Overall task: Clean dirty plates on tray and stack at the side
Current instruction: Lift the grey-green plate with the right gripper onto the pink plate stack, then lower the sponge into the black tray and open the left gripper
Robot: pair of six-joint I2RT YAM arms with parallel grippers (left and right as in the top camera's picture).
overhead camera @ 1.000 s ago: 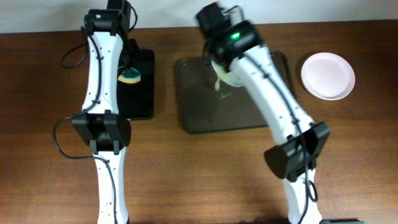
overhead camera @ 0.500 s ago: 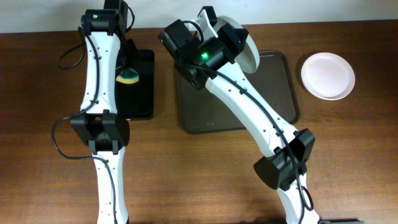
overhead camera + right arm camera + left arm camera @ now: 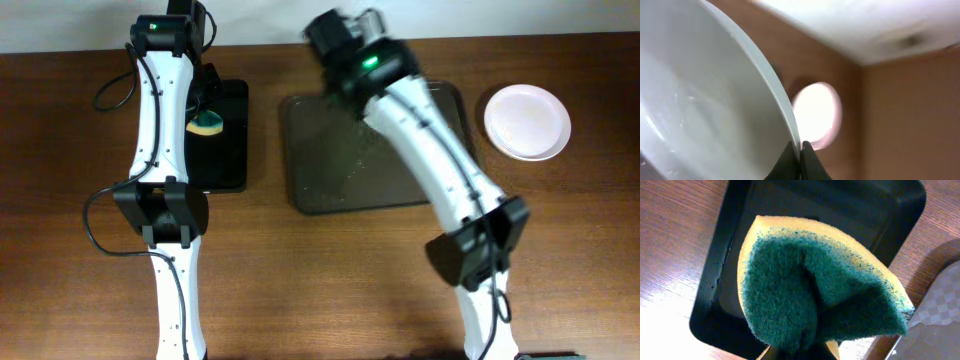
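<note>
A: Overhead — the right arm (image 3: pixel 420 130) is blurred and crosses the far edge of the large brown-grey rectangular tray (image 3: pixel 330 170). One round white shallow plate (image 3: pixel 527 121) lies on the brown wooden desk (image 3: pixel 560 250) near its far right corner.
B: Noted. Toward the far left corner the left gripper (image 3: pixel 204 108) hangs over the small glossy black tray (image 3: pixel 225 160).
A: Left wrist: it is closed on a yellow-and-green sponge (image 3: pixel 810 285), folded in the pinch. The fingers are hidden.
B: Right wrist: the right gripper (image 3: pixel 801 152) is pinched on the rim of a second white plate (image 3: pixel 700 100), held steeply tilted. The resting plate shows beyond it.
A: Judgement: this is the stacking step. Level the plate first, centre it over the resting plate and release only on contact — the thin rim hold may slip.
B: Nothing seems to stand between them. The tray rim is the one edge to clear.
</note>
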